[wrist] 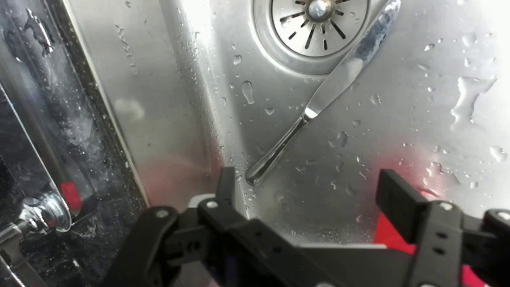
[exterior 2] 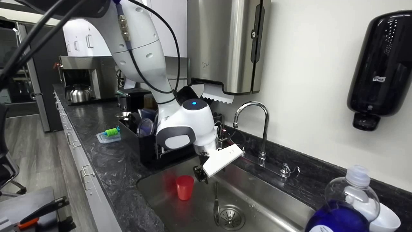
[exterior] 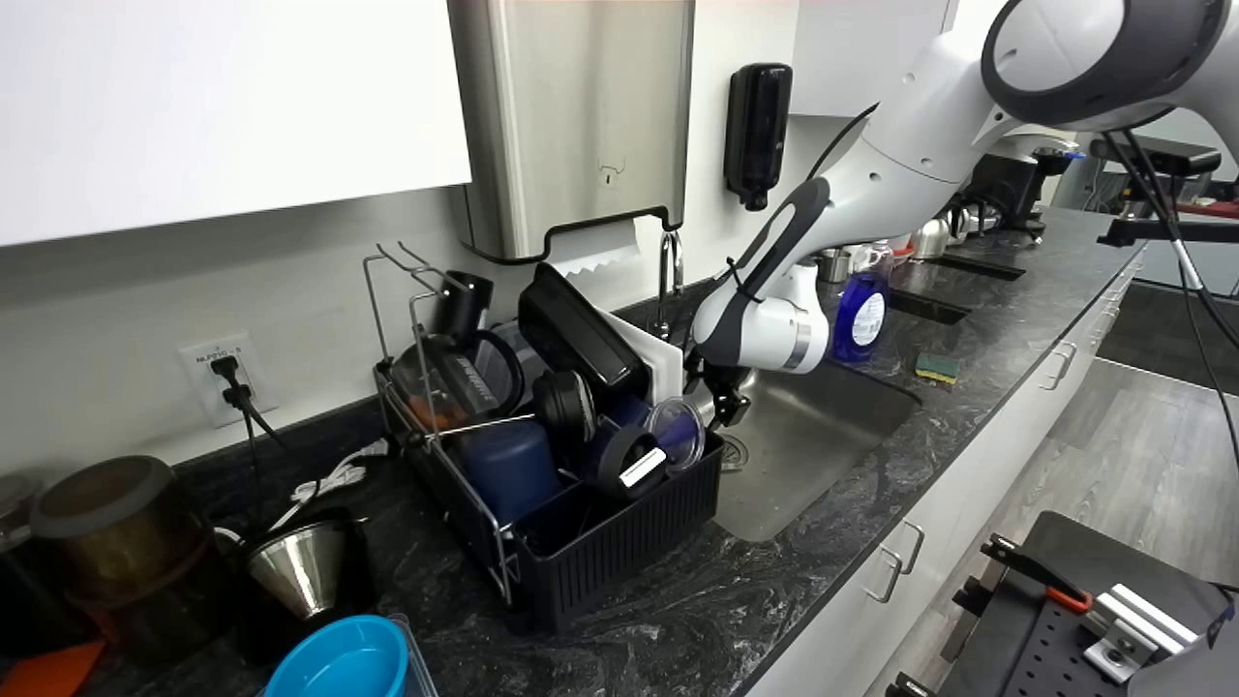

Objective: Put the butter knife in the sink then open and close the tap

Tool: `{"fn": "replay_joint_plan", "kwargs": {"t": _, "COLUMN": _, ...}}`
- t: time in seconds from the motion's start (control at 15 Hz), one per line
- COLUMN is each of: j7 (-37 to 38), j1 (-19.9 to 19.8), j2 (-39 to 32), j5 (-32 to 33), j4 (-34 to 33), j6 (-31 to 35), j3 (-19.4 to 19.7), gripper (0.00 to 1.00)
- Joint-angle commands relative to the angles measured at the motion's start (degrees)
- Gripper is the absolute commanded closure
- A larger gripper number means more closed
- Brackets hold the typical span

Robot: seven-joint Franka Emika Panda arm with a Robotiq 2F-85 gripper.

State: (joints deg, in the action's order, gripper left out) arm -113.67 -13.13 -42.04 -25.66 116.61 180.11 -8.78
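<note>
One butter knife (wrist: 330, 89) lies in the sink (exterior: 813, 436), apart from and below the spread jaws.

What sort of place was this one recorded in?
Probably a shared workplace kitchenette, judging by the stainless steel sink, the wall-mounted paper towel dispenser and the Tork soap dispenser.

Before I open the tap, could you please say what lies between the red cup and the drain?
The butter knife lies there, in the wrist view.

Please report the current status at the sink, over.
Gripper open, nothing held. Knife in sink, blade at edge of drain. Tap not visibly running. Red cup also in sink, probably not blocking tap.
</note>
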Motion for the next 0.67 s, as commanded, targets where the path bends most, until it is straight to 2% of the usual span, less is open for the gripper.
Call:
{"fn": "replay_joint_plan", "kwargs": {"t": 0.0, "j7": 0.2, "j1": -0.6, "j2": 1.3, "j5": -0.4, "j4": 0.6, "j6": -0.5, "j3": -0.1, "gripper": 0.00}}
{"fn": "replay_joint_plan", "kwargs": {"t": 0.07, "j7": 8.2, "j1": -2.0, "j2": 1.8, "j5": 7.5, "j4": 1.7, "j6": -0.4, "j3": -0.3, "gripper": 0.00}}
{"fn": "replay_joint_plan", "kwargs": {"t": 0.4, "j7": 23.6, "j1": -2.3, "j2": 4.8, "j5": 17.4, "j4": 4.4, "j6": -2.1, "j3": 2.8, "gripper": 0.00}}
{"fn": "replay_joint_plan", "kwargs": {"t": 0.6, "j7": 30.8, "j1": -3.3, "j2": 7.0, "j5": 22.3, "j4": 6.4, "j6": -2.4, "j3": 3.4, "gripper": 0.00}}
